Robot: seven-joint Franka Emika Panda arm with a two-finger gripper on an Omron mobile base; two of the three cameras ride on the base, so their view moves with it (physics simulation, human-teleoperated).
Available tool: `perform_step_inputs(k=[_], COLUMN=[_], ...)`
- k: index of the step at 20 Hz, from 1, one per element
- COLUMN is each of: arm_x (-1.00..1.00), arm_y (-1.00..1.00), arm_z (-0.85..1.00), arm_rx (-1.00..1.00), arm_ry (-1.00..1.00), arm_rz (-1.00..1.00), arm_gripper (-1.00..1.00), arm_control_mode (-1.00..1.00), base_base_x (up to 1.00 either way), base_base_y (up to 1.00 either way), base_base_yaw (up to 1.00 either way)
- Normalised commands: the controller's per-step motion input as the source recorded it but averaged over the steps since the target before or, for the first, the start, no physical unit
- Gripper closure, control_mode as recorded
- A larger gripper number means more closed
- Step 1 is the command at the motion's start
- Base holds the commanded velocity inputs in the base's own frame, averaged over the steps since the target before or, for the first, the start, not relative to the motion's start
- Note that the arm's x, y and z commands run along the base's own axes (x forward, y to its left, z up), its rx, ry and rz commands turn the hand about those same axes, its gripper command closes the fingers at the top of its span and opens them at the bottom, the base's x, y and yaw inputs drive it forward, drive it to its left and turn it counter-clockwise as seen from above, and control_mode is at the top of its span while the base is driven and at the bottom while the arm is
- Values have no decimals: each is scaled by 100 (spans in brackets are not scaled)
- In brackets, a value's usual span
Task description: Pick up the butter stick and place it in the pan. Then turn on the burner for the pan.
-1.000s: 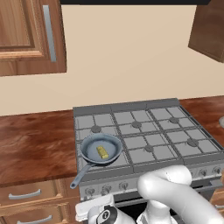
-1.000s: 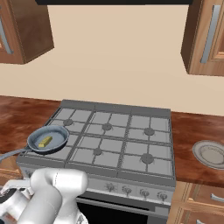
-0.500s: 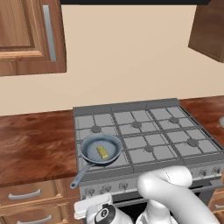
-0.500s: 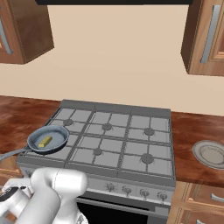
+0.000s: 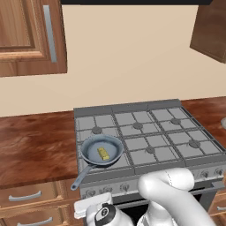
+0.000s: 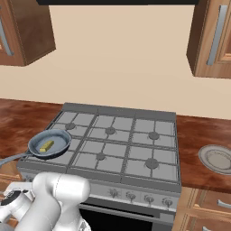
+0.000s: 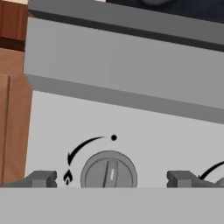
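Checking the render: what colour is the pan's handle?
Blue-grey handle, clearest in the left base view.

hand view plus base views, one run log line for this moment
butter stick: in pan | pan: front-left grate | tool: open, straddling stove knob | burner step: not yet done

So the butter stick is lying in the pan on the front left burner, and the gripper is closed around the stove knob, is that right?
Not quite. The butter stick does lie in the pan on the front left burner, but the gripper is open: in the hand view its fingertips stand wide apart on either side of the knob, not closed on it.
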Motion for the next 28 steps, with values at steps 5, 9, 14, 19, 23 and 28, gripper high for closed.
perform_step_inputs(k=[5, 9, 14, 19, 23, 28], arm_x=[9, 6, 2, 0, 0, 1], arm_y=[5, 5, 4, 0, 0, 0], arm_z=[-7, -8, -3, 0, 0, 1], arm_rx=[0, 0, 0, 0, 0, 0], arm_ry=[0, 0, 0, 0, 0, 0], arm_rz=[0, 0, 0, 0, 0, 0], arm_gripper=[-100, -100, 100, 100, 100, 100], arm_control_mode=[-100, -100, -100, -100, -100, -100], base_base_x=[0, 0, 0, 0, 0, 0], base_base_y=[0, 0, 0, 0, 0, 0], base_base_yaw=[0, 0, 0, 0, 0, 0])
